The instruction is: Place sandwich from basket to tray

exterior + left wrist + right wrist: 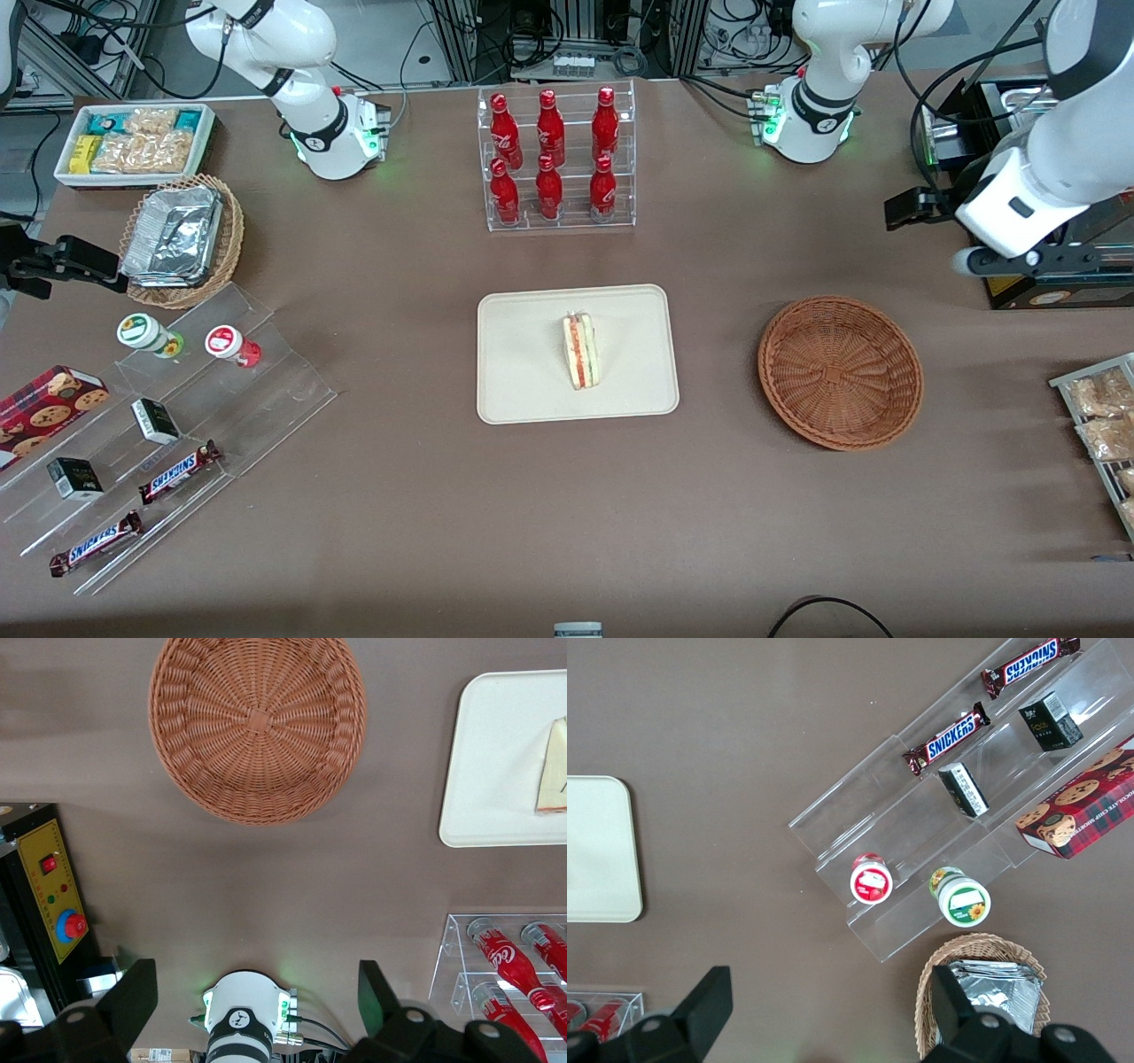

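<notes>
Front view: one sandwich [581, 349], hand [257, 997] open.

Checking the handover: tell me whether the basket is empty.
Empty: the basket shows bare weave; the sandwich lies on the tray. The gripper, open, hangs above the table.

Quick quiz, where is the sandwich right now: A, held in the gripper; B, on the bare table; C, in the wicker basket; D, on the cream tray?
D: the sandwich lies on the tray; the basket is empty, and the open gripper holds nothing.
</notes>
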`<state>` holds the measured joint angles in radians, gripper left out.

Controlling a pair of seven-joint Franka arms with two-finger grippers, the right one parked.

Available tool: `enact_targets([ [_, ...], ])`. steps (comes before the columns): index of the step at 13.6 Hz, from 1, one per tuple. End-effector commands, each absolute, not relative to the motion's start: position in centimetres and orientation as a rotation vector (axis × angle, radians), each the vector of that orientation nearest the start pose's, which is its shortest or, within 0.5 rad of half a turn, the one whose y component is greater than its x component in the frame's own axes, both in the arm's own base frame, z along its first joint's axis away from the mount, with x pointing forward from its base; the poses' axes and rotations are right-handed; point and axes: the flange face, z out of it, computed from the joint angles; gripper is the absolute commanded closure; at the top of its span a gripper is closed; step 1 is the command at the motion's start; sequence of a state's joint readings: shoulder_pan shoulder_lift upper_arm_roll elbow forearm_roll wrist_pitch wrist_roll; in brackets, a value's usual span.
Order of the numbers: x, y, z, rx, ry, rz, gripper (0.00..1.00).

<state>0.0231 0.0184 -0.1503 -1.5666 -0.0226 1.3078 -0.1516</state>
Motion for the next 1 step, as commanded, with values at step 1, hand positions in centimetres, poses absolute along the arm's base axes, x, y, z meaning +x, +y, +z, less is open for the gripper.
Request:
enact_targets([
  [1, 51.65, -5.79, 60.04, -3.072, -0.036, 0.427, 0.0],
])
